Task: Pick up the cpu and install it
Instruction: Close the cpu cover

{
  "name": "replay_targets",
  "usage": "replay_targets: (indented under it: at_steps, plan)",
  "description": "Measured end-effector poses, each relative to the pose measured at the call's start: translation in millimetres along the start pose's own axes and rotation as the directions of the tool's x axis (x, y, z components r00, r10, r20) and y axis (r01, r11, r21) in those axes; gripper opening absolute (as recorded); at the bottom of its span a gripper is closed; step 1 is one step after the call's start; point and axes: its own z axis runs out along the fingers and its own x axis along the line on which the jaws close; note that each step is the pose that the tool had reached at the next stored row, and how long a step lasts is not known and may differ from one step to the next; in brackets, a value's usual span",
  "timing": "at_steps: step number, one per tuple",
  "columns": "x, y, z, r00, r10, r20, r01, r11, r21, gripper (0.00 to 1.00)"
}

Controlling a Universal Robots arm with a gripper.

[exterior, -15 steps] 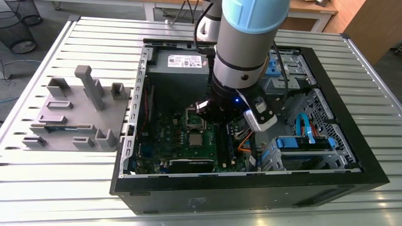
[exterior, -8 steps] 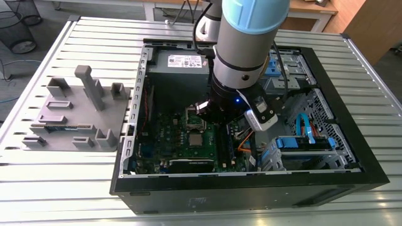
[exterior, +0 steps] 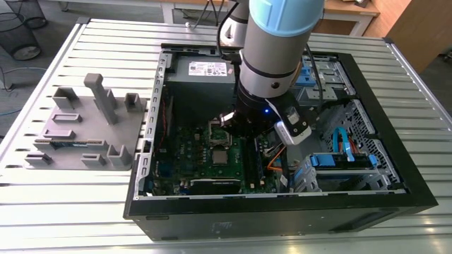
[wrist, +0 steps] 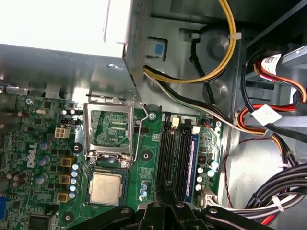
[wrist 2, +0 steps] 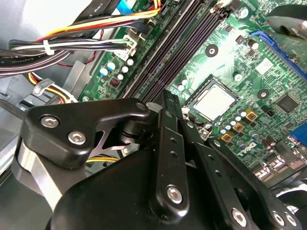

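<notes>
My gripper (wrist 2: 167, 97) is matt black metal, its links pinned with bright steel screws. The cpu (wrist: 106, 188) has a smooth, satin silver metal top with a darker rim. Around it the motherboard (wrist: 148, 158) is green and glossy, as if lacquered. The socket frame (wrist: 109, 128) is bare silvery metal. The cables (wrist: 225, 57) wear shiny coloured plastic sheaths. In the exterior view, the tray (exterior: 84, 127) looks like matt grey plastic, the table (exterior: 282, 241) is ribbed pale metal with a dull sheen, and the case (exterior: 282, 219) has a matt black outer face.
</notes>
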Motion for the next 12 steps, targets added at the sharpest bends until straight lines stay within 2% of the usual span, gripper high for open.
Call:
replay_targets:
  at_steps: [12]
  plan:
    - [-0.5,3.2,0.4,1.0,0.0,-0.0001,0.0,1.0,0.0001,0.11]
